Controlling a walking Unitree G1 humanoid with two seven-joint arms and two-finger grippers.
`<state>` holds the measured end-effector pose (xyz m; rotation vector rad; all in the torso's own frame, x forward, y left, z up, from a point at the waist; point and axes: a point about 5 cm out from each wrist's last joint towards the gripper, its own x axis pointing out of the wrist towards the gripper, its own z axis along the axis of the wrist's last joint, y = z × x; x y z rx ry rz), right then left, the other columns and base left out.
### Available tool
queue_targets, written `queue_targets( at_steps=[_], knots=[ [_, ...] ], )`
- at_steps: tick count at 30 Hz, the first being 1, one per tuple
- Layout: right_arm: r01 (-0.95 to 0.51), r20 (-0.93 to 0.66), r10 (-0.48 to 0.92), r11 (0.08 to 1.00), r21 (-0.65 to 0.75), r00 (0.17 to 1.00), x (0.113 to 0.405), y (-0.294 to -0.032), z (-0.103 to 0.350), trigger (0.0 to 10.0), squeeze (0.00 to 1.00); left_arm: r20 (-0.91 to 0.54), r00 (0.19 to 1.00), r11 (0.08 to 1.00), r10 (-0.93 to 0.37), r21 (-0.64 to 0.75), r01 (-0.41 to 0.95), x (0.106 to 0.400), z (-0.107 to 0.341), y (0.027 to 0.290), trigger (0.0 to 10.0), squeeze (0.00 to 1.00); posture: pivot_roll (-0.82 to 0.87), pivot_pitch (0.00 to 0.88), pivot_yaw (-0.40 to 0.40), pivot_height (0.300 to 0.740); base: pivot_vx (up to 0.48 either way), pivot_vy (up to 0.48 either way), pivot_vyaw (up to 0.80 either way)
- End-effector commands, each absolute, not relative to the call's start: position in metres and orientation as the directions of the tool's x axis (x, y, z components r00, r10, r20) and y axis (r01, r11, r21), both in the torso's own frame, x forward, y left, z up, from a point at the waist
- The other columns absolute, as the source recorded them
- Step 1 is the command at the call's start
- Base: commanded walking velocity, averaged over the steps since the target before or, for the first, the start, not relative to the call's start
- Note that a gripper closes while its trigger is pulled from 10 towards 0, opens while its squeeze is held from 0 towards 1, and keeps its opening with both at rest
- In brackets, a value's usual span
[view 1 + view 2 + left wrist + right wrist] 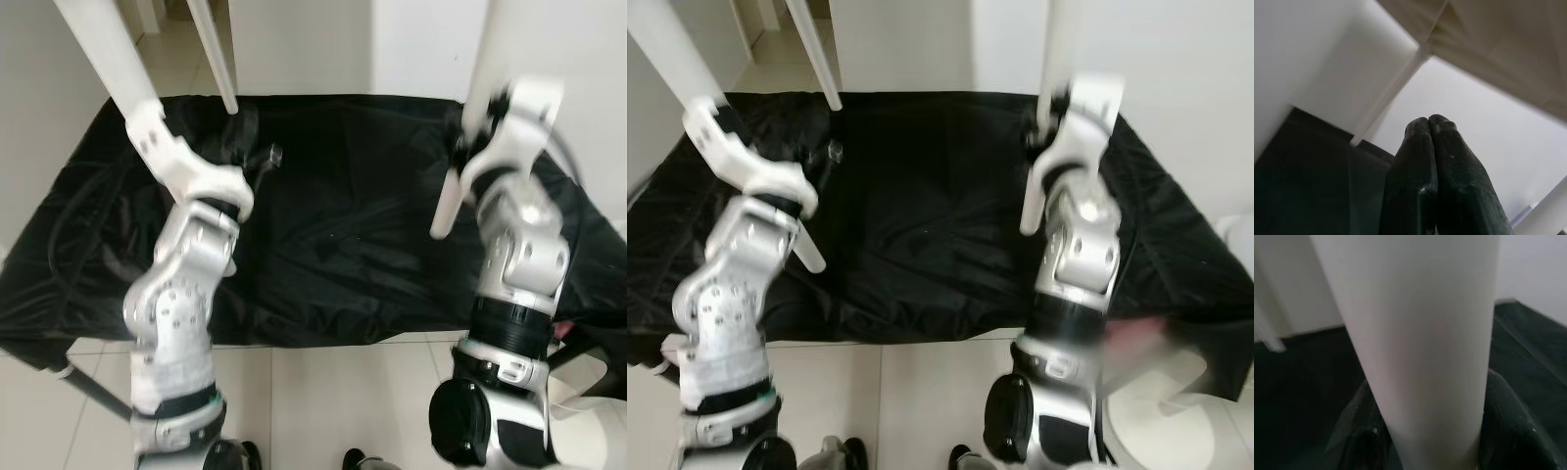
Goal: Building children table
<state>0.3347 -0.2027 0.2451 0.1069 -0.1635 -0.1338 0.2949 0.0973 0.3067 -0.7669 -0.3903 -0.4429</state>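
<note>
Right end effector (1420, 450) clamps a white table leg (1415, 333); left end effector (1432, 142), fingers together, steadies the frame. Next: set the table down on its legs.

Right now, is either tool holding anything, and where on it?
Right tool clamps a white table leg, fingers on opposite sides of the shaft. Left tool is shut on nothing, its fingers pressed together.

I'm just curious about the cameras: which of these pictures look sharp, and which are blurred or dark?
Left eye view: arms and grippers blurred, black cloth deeply dark. Right eye view: softer, smeared at its lower right. Left wrist view: shut black fingers crisp against pale, bright surfaces. Right wrist view: white table leg close and blurred.
</note>
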Motion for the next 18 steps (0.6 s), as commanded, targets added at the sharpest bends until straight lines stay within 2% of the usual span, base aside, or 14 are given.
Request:
queue_targets(
  at_steps=[1, 3, 4, 6, 7, 8, 9, 10, 14, 15, 18],
  knots=[
    [0.131, 0.201, -0.163, 0.978, 0.163, 0.966, 0.327, -0.207, 0.238, 10.0, 0.00, 0.528, 0.762, 0.554, -0.376, -0.530, 0.641, 0.292, 0.309, 0.070, 10.0, 0.00, -0.06, 0.110, 0.066, 0.740, 0.000, 0.000, 0.00],
    [0.142, 0.206, -0.174, 0.976, 0.164, 0.963, 0.323, -0.209, 0.231, 10.0, 0.00, 0.493, 0.772, 0.565, -0.402, -0.530, 0.633, 0.293, 0.300, 0.067, 10.0, 0.00, -0.07, 0.111, 0.067, 0.740, 0.000, 0.000, 0.00],
    [0.149, 0.211, -0.182, 0.975, 0.164, 0.961, 0.321, -0.211, 0.227, 10.0, 0.76, 0.472, 0.777, 0.571, -0.417, -0.529, 0.628, 0.293, 0.294, 0.066, 10.0, 0.00, -0.07, 0.111, 0.067, 0.740, 0.000, 0.000, 0.00],
    [0.147, 0.212, -0.183, 0.974, 0.175, 0.960, 0.319, -0.212, 0.222, 10.0, 0.76, 0.450, 0.782, 0.583, -0.431, -0.523, 0.622, 0.292, 0.288, 0.066, 10.0, 0.00, -0.07, 0.115, 0.069, 0.740, 0.000, 0.000, 0.00],
    [0.159, 0.217, -0.196, 0.972, 0.174, 0.956, 0.317, -0.215, 0.217, 10.0, 1.00, 0.428, 0.780, 0.581, -0.456, -0.520, 0.626, 0.290, 0.282, 0.066, 10.0, 0.00, -0.07, 0.115, 0.069, 0.740, 0.000, 0.000, 0.00],
    [0.159, 0.217, -0.196, 0.972, 0.174, 0.956, 0.317, -0.215, 0.217, 10.0, 1.00, 0.428, 0.780, 0.581, -0.456, -0.520, 0.626, 0.290, 0.282, 0.066, 10.0, 0.00, -0.07, 0.115, 0.069, 0.740, 0.000, 0.000, 0.00],
    [0.166, 0.218, -0.202, 0.971, 0.172, 0.955, 0.315, -0.216, 0.212, 10.0, 1.00, 0.410, 0.774, 0.583, -0.483, -0.510, 0.633, 0.287, 0.275, 0.065, 10.0, 0.07, -0.06, 0.112, 0.062, 0.740, 0.000, 0.000, 0.00],
    [0.177, 0.219, -0.211, 0.970, 0.166, 0.953, 0.314, -0.217, 0.209, 10.0, 1.00, 0.396, 0.769, 0.585, -0.502, -0.500, 0.639, 0.284, 0.270, 0.066, 10.0, 1.00, -0.06, 0.112, 0.062, 0.740, 0.000, 0.000, 0.00],
    [0.179, 0.227, -0.217, 0.968, 0.176, 0.949, 0.313, -0.218, 0.208, 10.0, 1.00, 0.374, 0.767, 0.597, -0.521, -0.483, 0.640, 0.282, 0.263, 0.066, 10.0, 1.00, -0.05, 0.107, 0.052, 0.740, 0.000, 0.000, 0.00],
    [0.179, 0.288, -0.226, 0.967, 0.179, 0.931, 0.311, -0.219, 0.212, 10.0, 1.00, 0.330, 0.759, 0.620, -0.561, -0.441, 0.649, 0.273, 0.253, 0.067, 10.0, 1.00, -0.04, 0.113, 0.044, 0.740, 0.000, 0.000, 0.00],
    [0.181, 0.334, -0.234, 0.966, 0.182, 0.913, 0.308, -0.218, 0.215, 10.0, 1.00, 0.302, 0.755, 0.636, -0.581, -0.411, 0.654, 0.268, 0.248, 0.070, 10.0, 1.00, -0.03, 0.121, 0.042, 0.740, 0.000, 0.000, 0.00]
  ],
)
